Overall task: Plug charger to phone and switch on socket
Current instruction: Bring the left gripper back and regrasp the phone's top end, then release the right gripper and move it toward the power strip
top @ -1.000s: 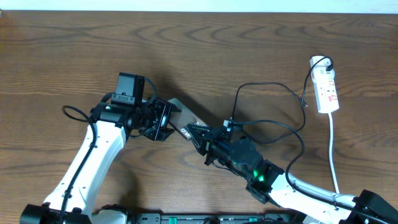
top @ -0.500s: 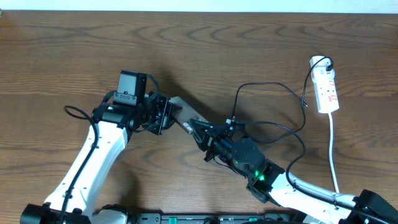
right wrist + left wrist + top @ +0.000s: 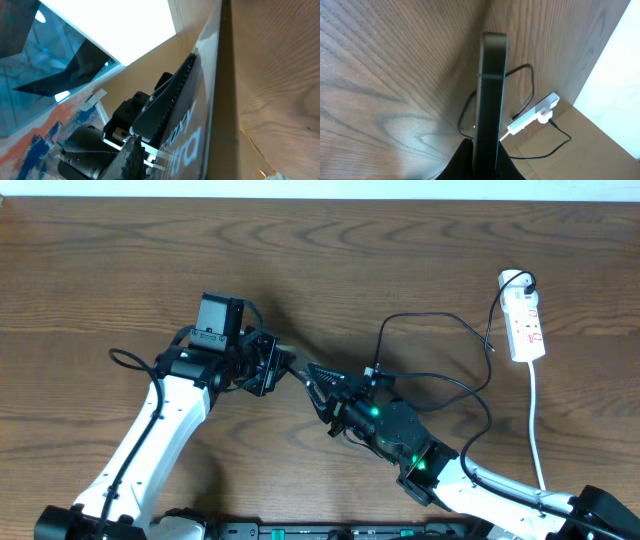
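Observation:
The phone (image 3: 298, 370) is held edge-up over the table, a thin dark strip from above. My left gripper (image 3: 272, 365) is shut on its near end; the left wrist view shows the slab (image 3: 490, 90) edge-on between the black fingers (image 3: 465, 160). My right gripper (image 3: 318, 385) is at the phone's other end, jaws slightly open. In the right wrist view, its serrated finger (image 3: 132, 157) stands just off the lettered phone face (image 3: 195, 130). The charger cable (image 3: 430, 316) loops on the table to the white plug (image 3: 515, 279) in the socket (image 3: 525, 325). I cannot make out its connector tip.
The socket's white cord (image 3: 537, 430) runs down the right side toward the front edge. The power strip (image 3: 535, 114) and black cable (image 3: 527, 75) show beyond the phone in the left wrist view. Bare wooden table (image 3: 120, 260) lies to the left and back.
My left gripper has closed on the phone, shifted slightly right and turned the phone up onto its edge. The right gripper's jaws have loosened from shut.

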You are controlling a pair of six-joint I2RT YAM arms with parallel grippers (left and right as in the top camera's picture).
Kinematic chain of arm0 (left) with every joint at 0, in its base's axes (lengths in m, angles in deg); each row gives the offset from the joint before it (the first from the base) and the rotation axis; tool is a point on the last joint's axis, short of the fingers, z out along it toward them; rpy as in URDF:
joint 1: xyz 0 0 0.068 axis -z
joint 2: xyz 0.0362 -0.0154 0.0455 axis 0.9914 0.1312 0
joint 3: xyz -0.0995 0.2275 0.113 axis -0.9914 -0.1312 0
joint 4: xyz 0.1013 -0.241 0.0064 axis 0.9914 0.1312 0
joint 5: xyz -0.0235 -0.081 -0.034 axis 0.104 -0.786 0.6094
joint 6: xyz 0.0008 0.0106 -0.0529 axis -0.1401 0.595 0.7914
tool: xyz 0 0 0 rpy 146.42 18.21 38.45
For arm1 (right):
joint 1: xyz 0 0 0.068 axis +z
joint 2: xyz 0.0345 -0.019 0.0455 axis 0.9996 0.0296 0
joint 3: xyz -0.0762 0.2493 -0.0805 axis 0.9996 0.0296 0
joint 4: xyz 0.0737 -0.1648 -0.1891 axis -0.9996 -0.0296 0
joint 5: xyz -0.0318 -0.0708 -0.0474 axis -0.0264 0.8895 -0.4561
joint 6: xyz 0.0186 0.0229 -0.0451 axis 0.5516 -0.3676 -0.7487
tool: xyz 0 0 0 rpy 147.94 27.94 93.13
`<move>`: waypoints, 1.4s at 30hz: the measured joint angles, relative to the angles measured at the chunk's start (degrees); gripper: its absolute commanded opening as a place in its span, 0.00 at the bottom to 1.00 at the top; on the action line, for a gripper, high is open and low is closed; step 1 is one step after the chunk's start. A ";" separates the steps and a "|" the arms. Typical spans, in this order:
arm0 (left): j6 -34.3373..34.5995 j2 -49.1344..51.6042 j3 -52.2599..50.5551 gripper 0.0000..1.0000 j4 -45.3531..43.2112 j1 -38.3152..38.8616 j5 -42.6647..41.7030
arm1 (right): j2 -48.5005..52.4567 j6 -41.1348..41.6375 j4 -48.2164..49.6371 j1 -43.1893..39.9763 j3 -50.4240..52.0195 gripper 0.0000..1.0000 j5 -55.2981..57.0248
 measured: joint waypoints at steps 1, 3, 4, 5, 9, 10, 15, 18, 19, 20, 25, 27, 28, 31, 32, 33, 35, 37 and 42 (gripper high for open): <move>0.15 0.00 0.00 0.07 0.13 0.02 0.02 | 0.00 -0.26 0.00 0.00 0.00 0.27 -0.04; 0.46 0.00 0.00 0.07 0.26 0.07 0.22 | 0.00 -0.79 0.00 0.02 0.00 0.31 -0.07; 0.70 0.00 0.00 0.07 0.33 0.20 0.48 | 0.00 -1.05 0.02 0.04 0.00 0.33 -0.20; 0.87 0.00 0.00 0.07 0.35 0.26 0.79 | 0.00 -1.29 0.17 0.09 0.00 0.33 -0.52; -1.40 0.00 -0.02 0.07 0.22 0.37 5.20 | 0.00 -2.23 0.31 0.55 -0.02 0.40 -2.29; -2.58 0.00 -0.02 0.07 0.22 0.37 6.58 | 0.00 -2.84 0.31 0.66 -0.02 0.41 -2.84; -11.45 0.00 -0.02 0.07 0.17 0.22 14.75 | -0.02 -14.03 -0.39 0.72 -0.02 0.61 -3.45; -18.03 0.00 -0.02 0.07 0.17 -0.81 18.25 | -0.07 -27.58 -2.60 0.81 -0.09 0.72 -1.79; -20.17 0.00 -0.02 0.07 0.33 -1.40 19.10 | -0.09 -33.46 -3.78 0.79 -0.13 0.78 -0.57; -22.32 0.00 -0.02 0.07 0.57 -1.99 19.58 | -0.17 -39.67 -5.51 0.79 -0.15 0.79 1.14; -30.08 0.00 -0.02 0.07 4.85 -3.78 21.03 | -0.24 -56.15 -12.02 0.59 -0.31 0.69 8.04; -32.17 0.00 -0.02 0.08 6.19 -3.76 21.00 | -0.24 -61.26 -13.66 -0.09 -0.31 0.81 10.14; -33.24 0.00 -0.02 0.07 7.19 -3.76 20.98 | -0.24 -63.04 -14.12 -0.68 -0.31 0.82 10.69; -34.84 0.00 -0.02 0.07 9.14 -3.76 20.96 | -1.09 -65.88 -16.94 -3.50 -0.33 0.79 11.82; -35.06 0.00 -0.02 0.07 9.38 -3.76 20.92 | -1.88 -66.42 -18.75 -4.52 -0.46 0.77 12.07; -35.45 0.00 -0.02 0.08 9.44 -3.76 20.72 | -3.13 -67.01 -21.14 -5.57 -0.50 0.74 12.24; -36.28 0.00 -0.02 0.07 9.42 -3.76 20.15 | -6.14 -67.65 -27.04 -7.67 -1.11 0.71 12.63; -36.92 0.00 -0.02 0.08 9.57 -3.76 19.56 | -10.01 -68.30 -38.42 -10.36 -3.48 0.73 12.98; -38.03 0.00 -0.11 0.07 9.79 -3.76 19.02 | -16.02 -66.64 -67.12 -16.61 -14.60 0.93 13.33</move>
